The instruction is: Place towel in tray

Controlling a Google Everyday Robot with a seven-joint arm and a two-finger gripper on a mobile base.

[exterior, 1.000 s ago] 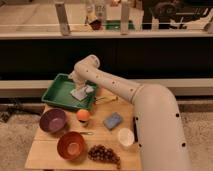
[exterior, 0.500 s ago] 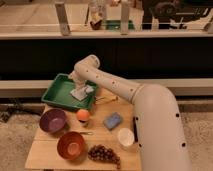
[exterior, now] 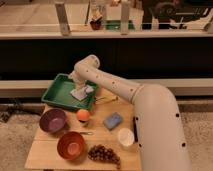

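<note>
The green tray [exterior: 56, 93] sits at the back left of the wooden table. The pale grey-white thing over the tray near its right side is my gripper. My gripper [exterior: 80, 86] hangs over the tray, at the end of the white arm [exterior: 125, 92] that reaches in from the right.
On the table stand a purple bowl [exterior: 52, 120], an orange bowl [exterior: 71, 145], an orange fruit [exterior: 83, 115], a blue folded pad [exterior: 113, 120], a white cup [exterior: 125, 137] and a bunch of dark grapes [exterior: 104, 153]. A low dark wall and railing stand behind.
</note>
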